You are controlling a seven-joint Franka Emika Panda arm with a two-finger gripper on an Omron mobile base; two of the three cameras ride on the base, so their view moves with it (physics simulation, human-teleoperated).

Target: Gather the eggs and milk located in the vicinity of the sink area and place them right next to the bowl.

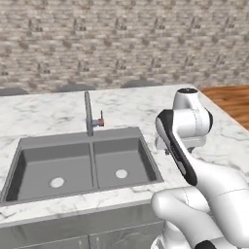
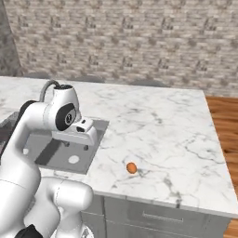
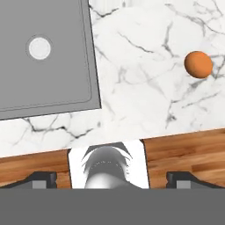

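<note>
**Gripper spread wide above the desk edge, one egg off to the side of the sink**

The gripper (image 3: pixel 112 179) hangs with its finger tips (image 3: pixel 41 179) wide apart, holding nothing. The sink (image 3: pixel 44 57) lies up and left of it in the hand view, set into the marble desk (image 3: pixel 140 88). One egg (image 3: pixel 198 64) rests on the desk, well apart from the sink's rim, to the right of the sink.
</note>
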